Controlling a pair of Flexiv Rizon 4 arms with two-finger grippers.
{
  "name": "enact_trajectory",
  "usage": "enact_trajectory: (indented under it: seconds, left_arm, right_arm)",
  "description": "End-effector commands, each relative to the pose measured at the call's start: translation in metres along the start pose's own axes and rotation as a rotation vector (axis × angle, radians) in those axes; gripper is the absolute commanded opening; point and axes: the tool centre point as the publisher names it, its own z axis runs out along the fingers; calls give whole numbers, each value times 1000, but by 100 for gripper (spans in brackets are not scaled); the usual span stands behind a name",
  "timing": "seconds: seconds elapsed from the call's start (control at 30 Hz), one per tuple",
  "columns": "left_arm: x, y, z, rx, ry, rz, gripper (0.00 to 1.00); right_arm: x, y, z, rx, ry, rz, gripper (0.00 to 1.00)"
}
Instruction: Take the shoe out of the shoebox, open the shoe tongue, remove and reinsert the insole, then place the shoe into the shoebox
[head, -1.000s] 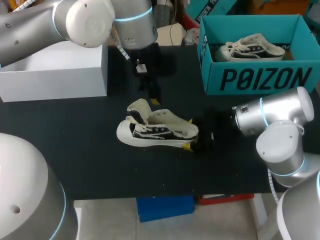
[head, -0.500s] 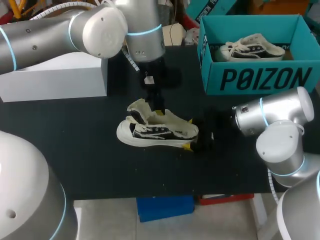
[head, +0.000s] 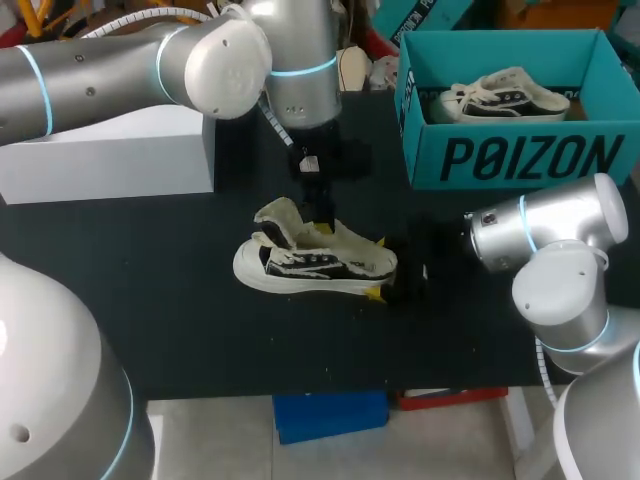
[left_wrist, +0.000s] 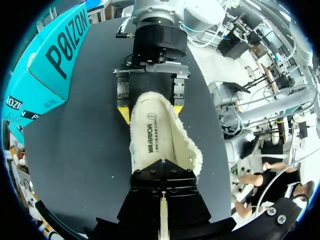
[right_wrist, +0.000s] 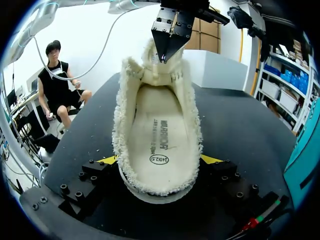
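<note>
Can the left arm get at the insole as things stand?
Likely yes: the left gripper hangs over the open shoe, the insole lies bare below it, and the right gripper only clamps the heel.

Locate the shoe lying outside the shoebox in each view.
Head view: shoe mid-table, nearer than the teal shoebox.
Left wrist view: just ahead of the left gripper, heel between the right gripper's fingers.
Right wrist view: heel between its own fingers.
Shared landmark: the teal shoebox, in all three.
</note>
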Motion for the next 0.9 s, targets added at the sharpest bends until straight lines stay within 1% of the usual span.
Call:
enact_trajectory:
  seconds: [0.03, 0.07, 0.1, 0.17, 0.23, 0.33, 0.43, 0.6, 0.73, 0.9]
  left_arm:
    - [-3, 3, -3, 91, 106, 70, 0]
    - [-4, 4, -3, 81, 113, 68, 0]
    - [-6, 4, -1, 42, 97, 71, 0]
    - [-7, 3, 1, 52, 133, 98, 0]
    - [-8, 3, 5, 26, 149, 102, 0]
    - [-10, 3, 10, 17, 168, 92, 0]
    - [-11, 2, 15, -6, 161, 86, 0]
    - [-13, 5, 25, 14, 177, 63, 0]
    - [-12, 8, 38, -16, 176, 48, 0]
    - [-9, 15, 53, -15, 193, 30, 0]
  right_arm:
    - [0, -4, 0, 0, -1, 1, 0]
    - [0, -4, 0, 0, -1, 1, 0]
    - [0, -4, 0, 0, -1, 1, 0]
    - [0, -4, 0, 0, -1, 1, 0]
    - [0, -4, 0, 0, -1, 1, 0]
    - [0, -4, 0, 0, -1, 1, 0]
    - [0, -4, 0, 0, -1, 1, 0]
    - [0, -4, 0, 0, -1, 1, 0]
    - [0, -4, 0, 0, -1, 1, 0]
    - [0, -4, 0, 0, -1, 1, 0]
